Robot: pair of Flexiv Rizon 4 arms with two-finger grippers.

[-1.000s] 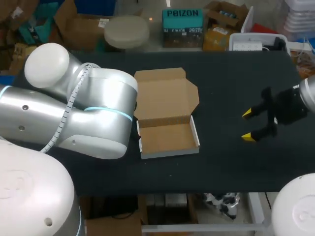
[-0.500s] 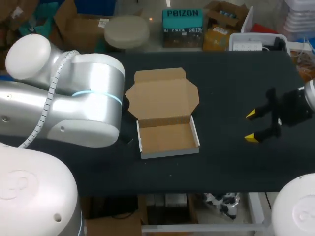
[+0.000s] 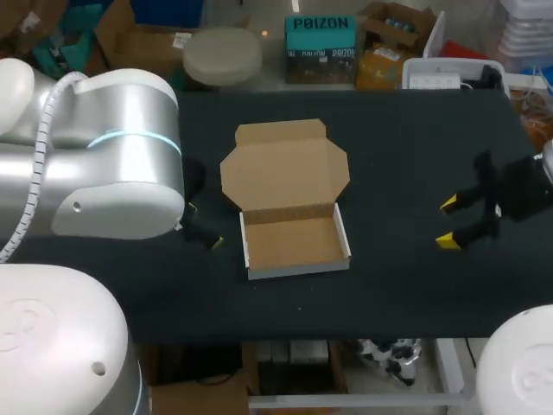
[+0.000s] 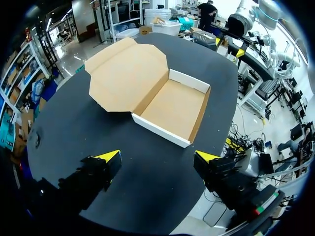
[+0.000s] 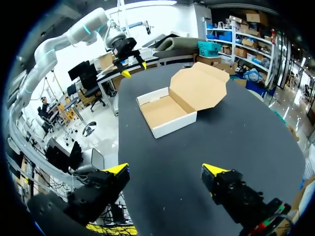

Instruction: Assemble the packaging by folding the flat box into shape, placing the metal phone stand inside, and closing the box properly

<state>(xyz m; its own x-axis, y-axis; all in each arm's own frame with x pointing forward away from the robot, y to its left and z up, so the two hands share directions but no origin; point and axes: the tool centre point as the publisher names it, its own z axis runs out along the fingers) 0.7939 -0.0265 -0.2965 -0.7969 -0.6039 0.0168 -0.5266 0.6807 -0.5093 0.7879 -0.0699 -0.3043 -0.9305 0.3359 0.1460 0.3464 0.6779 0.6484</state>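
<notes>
The cardboard box (image 3: pixel 296 245) stands folded into a shallow tray at the table's middle, its lid (image 3: pixel 285 169) lying open and flat behind it. Nothing is inside the tray. My left gripper (image 3: pixel 204 226) is just left of the tray, mostly hidden by its own arm; in the left wrist view my left gripper (image 4: pixel 157 158) is open, with the box (image 4: pixel 170 105) ahead of it. My right gripper (image 3: pixel 456 222) hovers open well to the box's right. The right wrist view has my right gripper (image 5: pixel 165 170) empty, the box (image 5: pixel 167 113) far ahead. No phone stand is in view.
The black table (image 3: pixel 397 147) carries only the box. My left arm's big silver links (image 3: pixel 95 173) cover the table's left part.
My left arm has drawn back to the left, away from the box, uncovering the lid's left edge. My right gripper has drifted slightly right and toward the front edge.
</notes>
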